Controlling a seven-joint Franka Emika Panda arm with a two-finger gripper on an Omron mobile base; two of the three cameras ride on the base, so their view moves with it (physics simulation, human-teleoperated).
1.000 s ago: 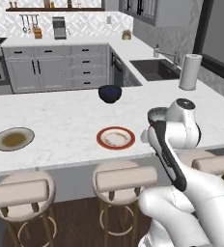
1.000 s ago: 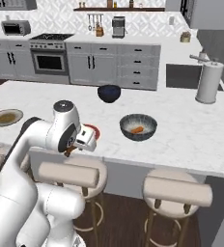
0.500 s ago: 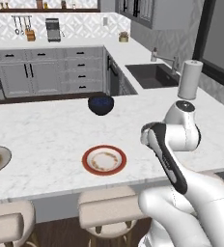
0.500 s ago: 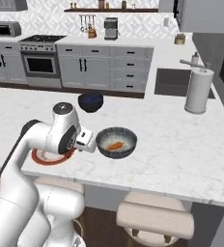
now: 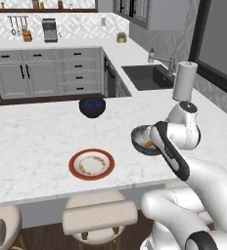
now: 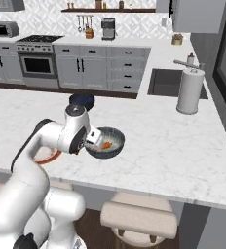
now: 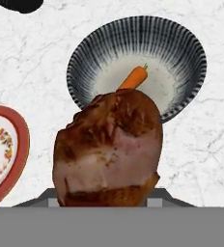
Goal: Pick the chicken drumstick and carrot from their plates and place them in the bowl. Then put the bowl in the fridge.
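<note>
L base view: white marble counter [image 5: 42, 132] w/ red-rim plate [image 5: 91, 164], navy bowl [image 5: 92, 107], sink behind; R base view: gripper [image 6: 93, 139] over bowl [image 6: 111, 149] rim; hand view: jaws clamped on drumstick [image 7: 109, 149], carrot [image 7: 133, 77] in bowl.

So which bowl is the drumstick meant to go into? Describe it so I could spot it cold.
Start at the white marble counter, near its front edge beside the robot's arm. The bowl sits there, right of the red-rimmed plate: wide, dark mottled outside, pale inside, with the carrot already lying in it. The other, navy bowl is smaller, glossy and farther back.
</note>
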